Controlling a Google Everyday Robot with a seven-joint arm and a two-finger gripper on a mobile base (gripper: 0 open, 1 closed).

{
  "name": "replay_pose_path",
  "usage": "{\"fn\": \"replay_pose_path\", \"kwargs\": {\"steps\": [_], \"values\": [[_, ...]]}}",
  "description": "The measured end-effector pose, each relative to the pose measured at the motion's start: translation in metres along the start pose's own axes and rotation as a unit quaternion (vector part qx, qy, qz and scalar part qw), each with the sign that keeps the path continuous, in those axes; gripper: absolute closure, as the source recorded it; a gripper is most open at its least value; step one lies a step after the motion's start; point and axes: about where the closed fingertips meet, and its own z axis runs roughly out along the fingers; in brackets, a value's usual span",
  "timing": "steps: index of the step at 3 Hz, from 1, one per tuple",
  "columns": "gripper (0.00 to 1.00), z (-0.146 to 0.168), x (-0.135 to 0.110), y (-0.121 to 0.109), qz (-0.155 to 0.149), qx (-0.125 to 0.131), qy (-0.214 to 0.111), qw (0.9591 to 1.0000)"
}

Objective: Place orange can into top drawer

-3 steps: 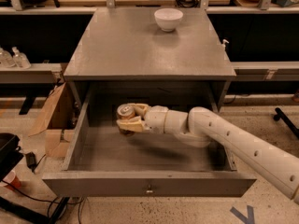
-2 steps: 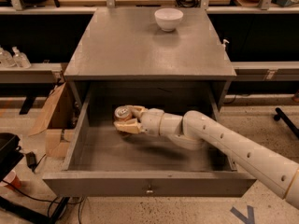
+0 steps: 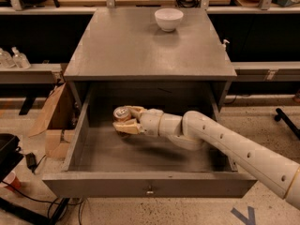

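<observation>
Camera view | gripper (image 3: 126,122) is reaching in from the top drawer's (image 3: 150,185) right edge, releasing the orange can (image 3: 122,112) | can is standing upright, long axis vertical, at the gripper's leftward tip, inside the drawer toward its rear-left corner, seemingly resting on the floor | opening the fingers to let go looks right

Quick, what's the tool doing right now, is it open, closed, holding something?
Tool: opening, releasing the orange can, inside the open top drawer.
</observation>
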Motion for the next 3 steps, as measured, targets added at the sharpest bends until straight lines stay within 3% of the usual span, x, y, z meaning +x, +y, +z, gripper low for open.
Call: {"fn": "replay_pose_path", "kwargs": {"steps": [2,3], "values": [[0.14,0.0038,-0.0015,0.0028,0.0,-0.004,-0.001,1.0],[0.0,0.0054,-0.0022,0.0041,0.0,-0.005,-0.002,1.0]]}}
